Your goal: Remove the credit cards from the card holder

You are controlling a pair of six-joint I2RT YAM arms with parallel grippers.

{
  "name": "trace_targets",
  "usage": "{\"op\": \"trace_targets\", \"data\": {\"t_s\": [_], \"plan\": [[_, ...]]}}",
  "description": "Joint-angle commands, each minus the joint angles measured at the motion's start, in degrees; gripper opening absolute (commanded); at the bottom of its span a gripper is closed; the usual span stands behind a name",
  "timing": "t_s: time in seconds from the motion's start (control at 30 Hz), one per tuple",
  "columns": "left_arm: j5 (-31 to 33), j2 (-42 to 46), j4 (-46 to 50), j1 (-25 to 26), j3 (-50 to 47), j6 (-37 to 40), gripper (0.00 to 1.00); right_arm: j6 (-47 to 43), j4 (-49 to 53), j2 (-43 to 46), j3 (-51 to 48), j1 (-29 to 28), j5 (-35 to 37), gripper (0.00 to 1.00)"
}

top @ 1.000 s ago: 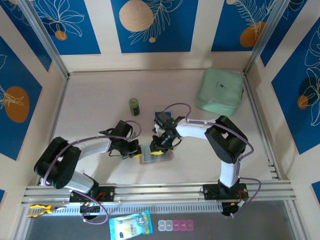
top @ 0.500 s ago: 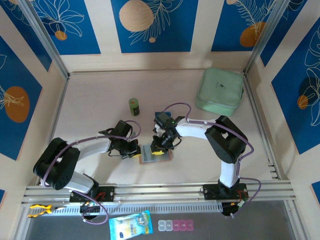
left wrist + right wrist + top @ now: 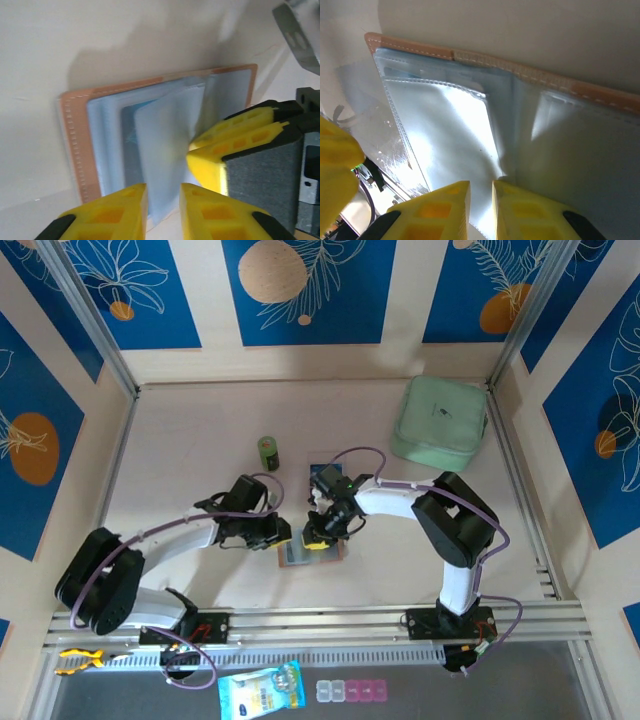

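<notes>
One tan stitched card holder (image 3: 70, 145) | right end effector (image 3: 481, 187) pinches its glossy sleeve (image 3: 450, 130) | left end effector (image 3: 163, 192): grip unclear

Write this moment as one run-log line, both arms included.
card holder: lying open | left fingers: slightly apart, clear sleeve between | right fingers: narrow gap at sleeve, grip unclear | blue card: inside sleeve

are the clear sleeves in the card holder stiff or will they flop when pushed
Likely floppy: one clear sleeve bows up off the card holder instead of lying flat. Probably slippery, given the glossy glare on it. The holder looks thin and lies on a smooth table, so it may slide.
</notes>
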State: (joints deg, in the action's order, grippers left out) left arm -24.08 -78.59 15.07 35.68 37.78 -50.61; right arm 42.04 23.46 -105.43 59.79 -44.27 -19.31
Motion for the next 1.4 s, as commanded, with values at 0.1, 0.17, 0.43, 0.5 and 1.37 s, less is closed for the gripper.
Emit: {"op": "trace_targets", "data": {"t_s": [0.1, 0.17, 0.43, 0.5, 1.37], "plan": [[-1.0, -3.7, -1.9, 1.5, 1.3, -1.7, 0.3, 0.9, -1.6, 1.4, -2.3, 1.0, -2.0, 0.21], [-0.7, -4.2, -1.9, 1.5, 0.9, -2.1, 0.31, 1.0, -1.9, 1.4, -2.5, 1.2, -2.2, 0.21], [-0.9, -5.6, -3.3, 1.7, 0.3, -3.1, 0.3, 1.4, -3.0, 1.9, -3.6, 1.4, -2.7, 0.2], [-1.0, -6.0, -3.5, 1.6, 0.4, -3.1, 0.29, 1.5, -3.1, 2.1, -3.7, 1.4, -2.9, 0.2], [-2.5, -5.9, -1.7, 2.6, 5.4, -2.6, 0.3, 1.2, 0.2, 13.1, -5.0, 2.6, 2.1, 0.23]]}}
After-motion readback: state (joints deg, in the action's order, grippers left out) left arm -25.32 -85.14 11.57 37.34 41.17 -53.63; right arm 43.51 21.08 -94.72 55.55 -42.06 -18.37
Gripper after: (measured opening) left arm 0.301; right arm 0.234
